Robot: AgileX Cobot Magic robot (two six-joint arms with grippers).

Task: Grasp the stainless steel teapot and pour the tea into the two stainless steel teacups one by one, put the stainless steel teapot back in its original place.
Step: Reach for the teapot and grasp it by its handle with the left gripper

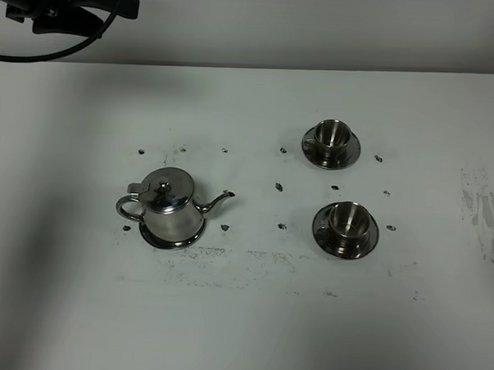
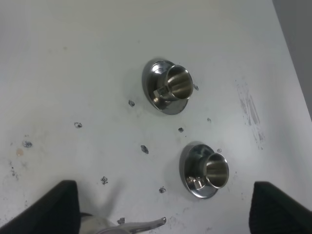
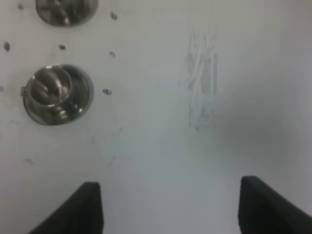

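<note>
A white table, scuffed and dotted with small dark marks, runs back to a grey wall. The stainless steel teapot stands left of the table's middle on its flat saucer. Its spout points toward the right edge and its loop handle toward the left edge. On the right half, the far teacup sits closer to the far edge and the near teacup closer to the front edge. Each rests on its own small saucer, well apart from the pot.

The left gripper hangs high toward the far left corner, its jaws spread wide with nothing between them. Its wrist view catches both teacups but only the pot's lid edge and spout tip. The right gripper is also apart and empty, over bare table near a streaky scuff.

The pot looks rigid, polished and slippery, so a pinch on the round body would likely skid. If it holds tea it will have some heft and swing toward the spout. The loop handle is the sensible hold, gripped across its thin band from the left-edge side. The knobbed lid may be loose, so tilting calls for care.
</note>
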